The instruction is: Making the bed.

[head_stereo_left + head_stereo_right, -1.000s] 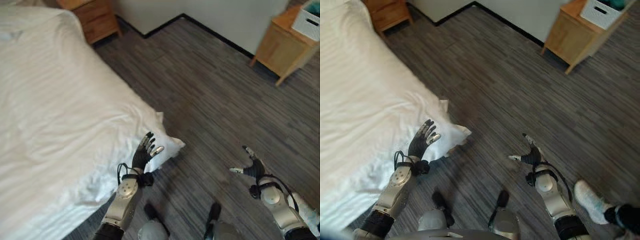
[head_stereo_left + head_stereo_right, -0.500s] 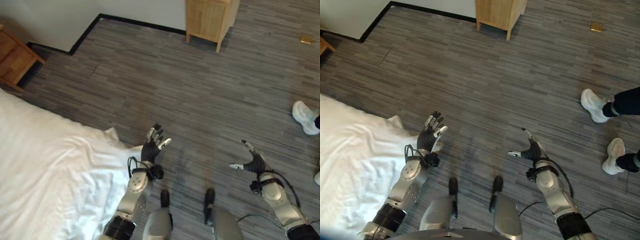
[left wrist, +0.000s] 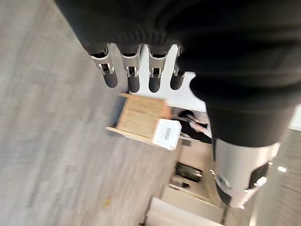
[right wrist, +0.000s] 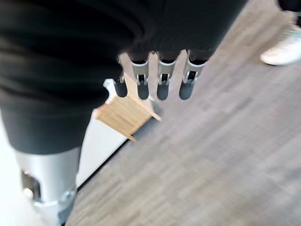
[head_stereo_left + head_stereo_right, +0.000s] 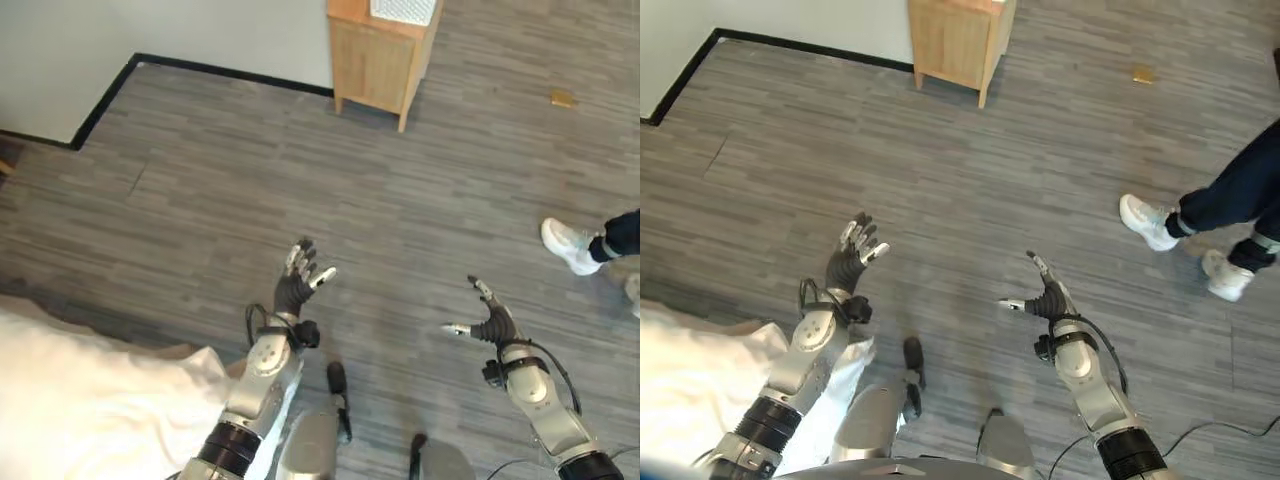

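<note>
Left eye view: left hand point(image 5: 298, 285) raised over the grey plank floor point(image 5: 200, 180), fingers spread and straight, holding nothing. Right hand point(image 5: 487, 325) level with it and well apart, fingers loosely splayed, also empty. White bedding point(image 5: 90, 410), the task's thing, bunched beside the left forearm, with neither hand on it. Wooden nightstand point(image 5: 378, 60) far beyond the bedding, against the wall. A person's white shoe point(image 5: 570, 245) on the floor beyond the right hand.

Right eye view: same 2 hands, same open fingers; bedding point(image 5: 700, 375) beside the left elbow, its corner drooping toward the floor. Person's 2 shoes and dark trouser legs point(image 5: 1230, 200) far from the bedding, past the right hand.

Left wrist view: straight fingers point(image 3: 134, 77) pointing toward the nightstand point(image 3: 141, 117) and a white basket point(image 3: 165, 134) on it, nothing gripped.

Right wrist view: fingers point(image 4: 162, 80) extended over bare floor, nothing held, nightstand point(image 4: 123, 115) past them.

Likely risk: with both hands aimed away from the bedding, a reach back could miss the drooping corner or drag the cloth onto the floor; a wide swing of the right arm could also come close to the bystander.
</note>
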Tool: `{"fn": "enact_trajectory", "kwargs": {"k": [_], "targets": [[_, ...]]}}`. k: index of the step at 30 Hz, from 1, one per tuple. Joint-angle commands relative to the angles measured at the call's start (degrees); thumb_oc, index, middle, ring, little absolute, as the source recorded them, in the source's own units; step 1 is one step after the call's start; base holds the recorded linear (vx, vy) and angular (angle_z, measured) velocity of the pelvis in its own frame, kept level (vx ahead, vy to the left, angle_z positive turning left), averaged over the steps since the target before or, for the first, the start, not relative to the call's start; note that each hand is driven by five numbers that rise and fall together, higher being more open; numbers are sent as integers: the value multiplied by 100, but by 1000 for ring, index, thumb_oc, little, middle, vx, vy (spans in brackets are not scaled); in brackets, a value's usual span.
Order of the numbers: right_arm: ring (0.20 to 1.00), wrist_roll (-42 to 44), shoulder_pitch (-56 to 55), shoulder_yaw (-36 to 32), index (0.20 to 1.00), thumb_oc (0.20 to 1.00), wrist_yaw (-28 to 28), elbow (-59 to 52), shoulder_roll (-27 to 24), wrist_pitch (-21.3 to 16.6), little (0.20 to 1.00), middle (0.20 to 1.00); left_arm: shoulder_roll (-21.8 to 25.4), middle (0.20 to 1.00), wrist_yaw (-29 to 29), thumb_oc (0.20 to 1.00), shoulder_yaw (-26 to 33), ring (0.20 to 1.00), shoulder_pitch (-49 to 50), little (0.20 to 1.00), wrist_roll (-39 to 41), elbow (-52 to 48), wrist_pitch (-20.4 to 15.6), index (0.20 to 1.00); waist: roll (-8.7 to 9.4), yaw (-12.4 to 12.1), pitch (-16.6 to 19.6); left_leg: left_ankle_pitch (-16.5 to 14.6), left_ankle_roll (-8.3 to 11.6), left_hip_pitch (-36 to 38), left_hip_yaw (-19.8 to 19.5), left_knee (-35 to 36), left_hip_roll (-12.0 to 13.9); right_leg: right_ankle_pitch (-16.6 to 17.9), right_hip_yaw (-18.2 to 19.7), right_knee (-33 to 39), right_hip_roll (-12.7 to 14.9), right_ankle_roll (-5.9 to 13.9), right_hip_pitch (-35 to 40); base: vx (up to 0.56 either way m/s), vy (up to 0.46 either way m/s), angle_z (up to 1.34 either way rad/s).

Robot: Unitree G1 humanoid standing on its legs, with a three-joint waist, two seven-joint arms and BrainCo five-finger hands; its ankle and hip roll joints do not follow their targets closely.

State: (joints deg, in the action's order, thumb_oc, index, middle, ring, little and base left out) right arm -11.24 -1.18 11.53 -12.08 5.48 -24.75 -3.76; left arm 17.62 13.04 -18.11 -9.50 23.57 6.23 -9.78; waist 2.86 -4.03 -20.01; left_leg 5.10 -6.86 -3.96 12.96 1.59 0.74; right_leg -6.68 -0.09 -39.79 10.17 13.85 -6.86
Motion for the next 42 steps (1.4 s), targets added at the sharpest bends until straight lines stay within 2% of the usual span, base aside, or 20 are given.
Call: {"fn": "enact_trajectory", "kwargs": {"k": [1, 3, 4, 6, 7, 8, 9, 14, 17, 18, 20, 22, 24, 26, 30, 33, 35, 36, 38, 42], "targets": [[1000, 54, 383, -232, 1000, 1000, -128, -294, 114, -257, 1000, 1000, 89, 1000, 111, 1000, 99, 1000, -71, 1000, -294, -288, -263, 1000, -171, -53, 94, -261, 668, 164, -156, 330, 419, 713, -646, 1037, -25, -182, 184, 382, 11, 68], [1000, 449, 375, -262, 1000, 1000, -26, -371, 208, -324, 1000, 1000, 87, 1000, 67, 1000, 123, 1000, -47, 1000, -295, -285, -276, 1000, -243, 11, 79, -360, 730, 275, -398, 341, 371, 470, -905, 1690, -24, -372, 19, 445, -19, 79], [1000, 711, 452, -254, 1000, 1000, 14, -420, 243, -409, 1000, 1000, 52, 1000, -24, 1000, 128, 1000, -2, 1000, -258, -256, -273, 1000, -232, 106, 47, -567, 788, 468, -700, 341, 229, 304, -873, 2786, -184, -498, -82, 525, -72, 89], [1000, 871, 515, -247, 1000, 1000, 43, -478, 238, -470, 1000, 1000, -39, 1000, -89, 1000, 111, 1000, 17, 1000, -266, -197, -281, 1000, -256, 209, 35, -742, 826, 668, -1131, 341, 91, 515, -488, 3675, -454, -483, -248, 413, -74, 124], [1000, 871, 519, -246, 1000, 1000, 43, -476, 236, -471, 1000, 1000, -41, 1000, -90, 1000, 114, 1000, 15, 1000, -266, -197, -281, 1000, -256, 222, 42, -728, 827, 650, -1142, 341, 90, 543, -500, 3705, -452, -485, -247, 362, -88, 137], [1000, 926, 473, -300, 1000, 1000, 70, -597, 177, -507, 1000, 1000, -120, 1000, -156, 1000, 108, 1000, 34, 1000, -249, -189, -329, 1000, -271, 327, 27, -817, 842, 799, -1639, 341, -34, 805, 7, 4042, -606, -375, -523, 365, -103, 144], [1000, 908, 443, -282, 1000, 1000, 108, -658, 120, -541, 1000, 1000, -153, 1000, -163, 1000, 113, 1000, 59, 1000, -263, -163, -341, 1000, -289, 385, 34, -865, 857, 850, -1910, 341, -72, 927, 87, 4102, -642, -356, -576, 485, -163, 180], [1000, 1578, 285, -325, 1000, 1000, 463, -959, 176, -741, 1000, 1000, -166, 1000, -234, 1000, 373, 1000, 346, 1000, -355, -241, -386, 1000, -351, 379, 189, -1326, 921, 1149, -2437, 20, -111, 1176, -232, 4103, -351, -390, -327, 346, -165, 183], [1000, 1767, 274, -306, 1000, 1000, 576, -955, 127, -769, 1000, 1000, -142, 1000, -287, 1000, 520, 1000, 531, 1000, -311, -346, -419, 1000, -465, 342, 235, -1283, 1216, 944, -2244, -761, -68, 1139, -469, 4254, -276, -486, 23, 209, -92, 79], [1000, 1888, 298, -312, 1000, 1000, 574, -1047, 42, -767, 1000, 1000, -149, 1000, -325, 1000, 623, 1000, 566, 1000, -194, -428, -450, 1000, -531, 204, 107, -721, 1544, 278, -1761, -2056, 81, 975, -717, 4429, -204, -651, 500, 75, -115, 75], [1000, 1814, 336, -398, 1000, 1000, 503, -1059, -29, -717, 1000, 1000, -175, 1000, -333, 1000, 718, 1000, 580, 1000, -139, -415, -464, 1000, -438, 137, -30, -448, 1416, -596, -783, -3147, 485, 628, -1000, 4479, -150, -881, 928, 100, -235, 69], [1000, 1750, 332, -408, 1000, 1000, 466, -1033, -13, -683, 1000, 1000, -153, 1000, -345, 1000, 721, 1000, 553, 1000, -142, -427, -458, 1000, -442, 100, -37, -548, 1388, -865, -574, -3244, 625, 523, -1106, 4479, -158, -891, 1059, 152, -165, 70], [1000, 1717, 314, -444, 1000, 1000, 457, -1034, 5, -651, 1000, 1000, -156, 1000, -357, 1000, 709, 1000, 551, 1000, -155, -416, -443, 1000, -419, 96, 10, -500, 1360, -1030, -409, -3068, 668, 461, -1182, 4479, -121, -877, 1105, 181, -57, 80], [1000, 1698, 261, -465, 1000, 1000, 451, -1051, 72, -630, 1000, 1000, -146, 1000, -416, 1000, 675, 1000, 582, 1000, -207, -431, -402, 1000, -500, 58, 135, -534, 1237, -1037, -159, -2065, 666, 288, -1298, 4479, -183, -800, 1232, 308, 40, 58], [1000, 1547, 297, -346, 1000, 1000, 494, -864, 116, -578, 1000, 1000, -152, 1000, -437, 1000, 633, 1000, 594, 1000, -322, -402, -369, 1000, -723, -99, 416, 187, 1220, -807, -50, 28, 464, -16, -1385, 4479, -314, -626, 1572, 405, 145, 25], [1000, 1379, 197, -328, 1000, 1000, 539, -878, 167, -530, 1000, 1000, -176, 1000, -442, 1000, 551, 1000, 639, 1000, -305, -422, -356, 1000, -620, -106, 513, 254, 1147, -631, -162, 142, 359, 40, -1480, 4479, -230, -564, 1825, 323, 99, -8], [1000, 1258, 129, -217, 1000, 1000, 589, -878, 285, -476, 1000, 1000, -118, 1000, -489, 1000, 418, 1000, 632, 1000, -305, -444, -266, 1000, -472, -75, 529, 64, 948, -158, -140, 233, 225, 34, -1352, 3244, -13, -447, 1560, 347, 180, 13], [1000, 1123, 223, -171, 1000, 1000, 559, -878, 296, -448, 1000, 1000, -62, 1000, -414, 1000, 399, 1000, 547, 1000, -337, -419, -256, 1000, -490, 10, 429, -86, 820, 151, -185, 290, 200, 313, -1195, 2116, 109, -321, 988, 272, 178, 15], [1000, 1217, 188, -177, 1000, 1000, 615, -892, 361, -446, 1000, 1000, -21, 1000, -385, 1000, 348, 1000, 501, 1000, -347, -368, -252, 1000, -580, 118, 362, -185, 745, 339, -312, 341, 240, 521, -942, 1304, 7, -343, 544, 201, 121, 24], [1000, 1270, 63, -289, 1000, 1000, 584, -857, 368, -489, 1000, 1000, -51, 1000, -417, 1000, 251, 1000, 488, 1000, -311, -319, -269, 1000, -620, 244, 296, -273, 775, 456, -657, 341, 211, 159, -521, 1624, -306, -559, 111, 220, -44, 34]]}}
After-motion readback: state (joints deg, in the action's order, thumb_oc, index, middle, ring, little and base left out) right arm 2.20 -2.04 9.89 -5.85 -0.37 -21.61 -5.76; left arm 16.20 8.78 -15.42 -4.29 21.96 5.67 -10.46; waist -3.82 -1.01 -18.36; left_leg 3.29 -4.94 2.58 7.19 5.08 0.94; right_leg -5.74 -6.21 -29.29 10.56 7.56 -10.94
